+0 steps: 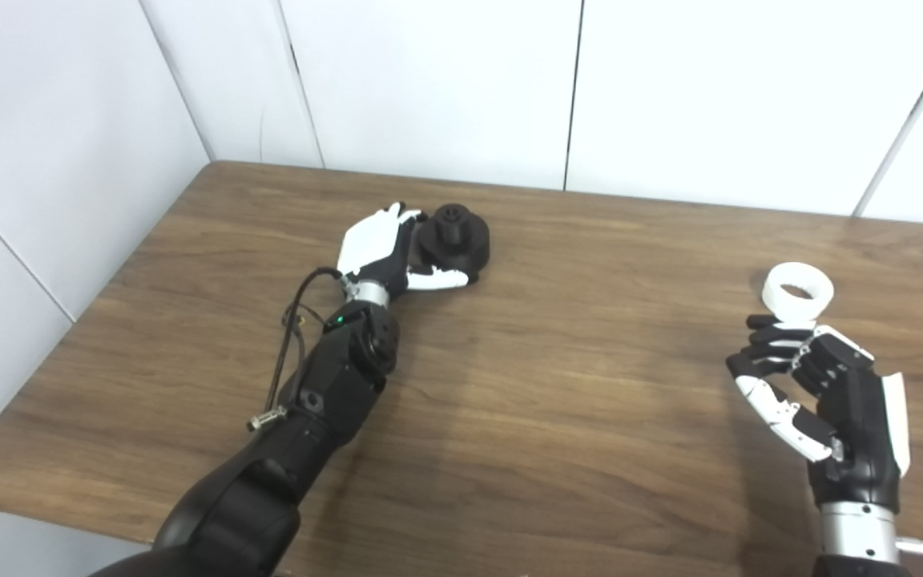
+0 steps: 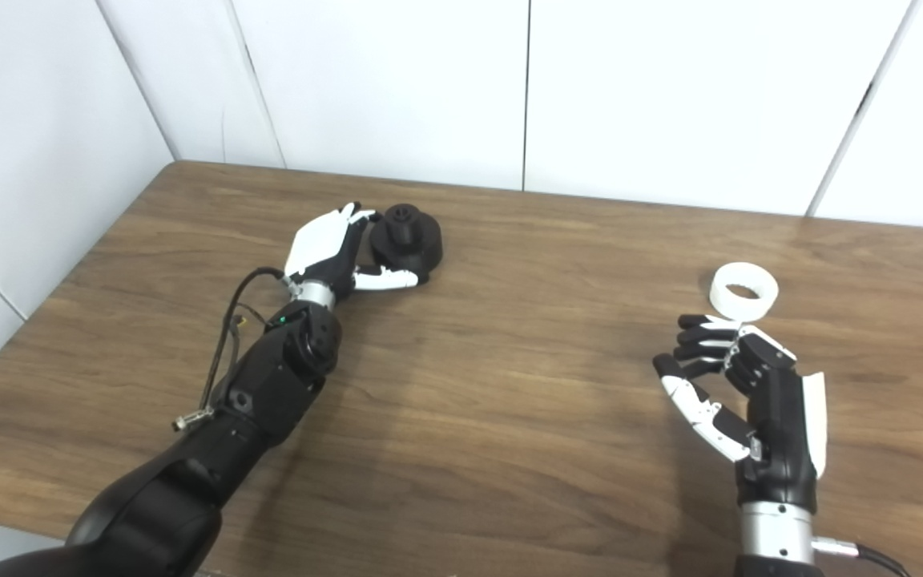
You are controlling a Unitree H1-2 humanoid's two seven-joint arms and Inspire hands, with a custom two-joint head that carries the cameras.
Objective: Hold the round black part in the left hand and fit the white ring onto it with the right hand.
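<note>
Early stage. Left hand (image 1: 381,248) wrapped around black part (image 1: 455,239), upper centre-left, part seemingly on table (image 1: 558,385), not lifted. Right hand (image 1: 822,393) empty, fingers half-curled and apart, just below white ring (image 1: 798,290) at right. Ring pickup and fitting left.

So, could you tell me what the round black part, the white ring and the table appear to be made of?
Round black part: likely matte plastic, dull and without glints. White ring: probably plastic too, opaque, smooth and evenly white. Table: wood or wood-look laminate, brown streaked grain with a soft sheen; which one cannot be told.
</note>
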